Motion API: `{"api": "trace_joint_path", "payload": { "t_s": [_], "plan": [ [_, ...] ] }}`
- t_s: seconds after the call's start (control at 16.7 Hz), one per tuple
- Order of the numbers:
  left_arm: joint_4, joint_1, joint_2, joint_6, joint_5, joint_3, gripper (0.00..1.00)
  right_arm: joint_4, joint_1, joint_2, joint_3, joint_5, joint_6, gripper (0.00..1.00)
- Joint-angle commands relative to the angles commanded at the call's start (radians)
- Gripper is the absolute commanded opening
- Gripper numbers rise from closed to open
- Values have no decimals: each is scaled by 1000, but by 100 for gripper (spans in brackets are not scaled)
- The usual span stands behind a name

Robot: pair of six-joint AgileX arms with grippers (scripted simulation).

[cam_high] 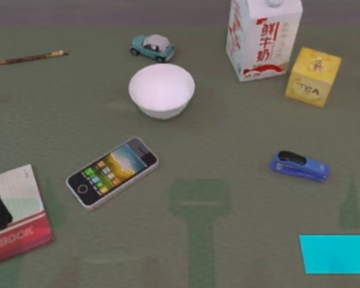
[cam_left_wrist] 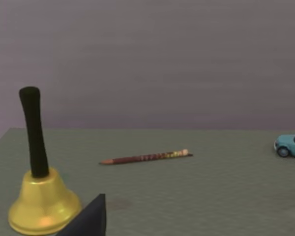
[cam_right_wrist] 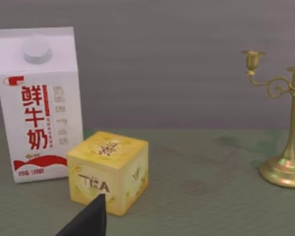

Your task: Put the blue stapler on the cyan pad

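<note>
Top view: you see the blue stapler [cam_high: 299, 166] lying flat on the green worktop [cam_high: 228, 132], right of centre, its long axis running roughly left to right with a slight tilt. The cyan pad [cam_high: 336, 254] lies at the worktop's near right corner, below the stapler and apart from it, nothing on it. A smartphone [cam_high: 112, 172] lies screen-up left of centre, with a white bowl [cam_high: 161, 90] beyond it and a teal toy car [cam_high: 152, 47] beyond the bowl. A pencil [cam_high: 31, 57] lies at far left. A milk carton [cam_high: 262, 37] stands at the far right, a yellow tea box [cam_high: 313, 77] just beside it. A red notebook [cam_high: 15, 216] sits at the near left edge, a black shape overlapping its left side. Only the left gripper's tip shows here, as that black shape.

Left wrist view: you get a brass bell [cam_left_wrist: 41, 191] with a black handle close by, the pencil farther off, the toy car at the frame's edge. One dark finger tip [cam_left_wrist: 91, 220] pokes in; you cannot tell how the fingers stand.

Right wrist view: you face the milk carton and tea box, a brass candlestick [cam_right_wrist: 286, 118] off to one side. Again only one dark finger tip [cam_right_wrist: 91, 220]; fingers' state cannot be told.
</note>
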Motion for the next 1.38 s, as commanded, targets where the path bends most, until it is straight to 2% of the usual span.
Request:
{"api": "trace_joint_path", "payload": {
  "t_s": [0.3,0.54,1.38],
  "plan": [
    [0,0,0,0,0,0,100,-47,17,62,62,-2,-32,100],
    [0,0,0,0,0,0,100,-203,66,293,286,-1,-139,100],
    [0,0,0,0,0,0,100,-1035,317,1716,1445,3,-695,100]
  ]
}}
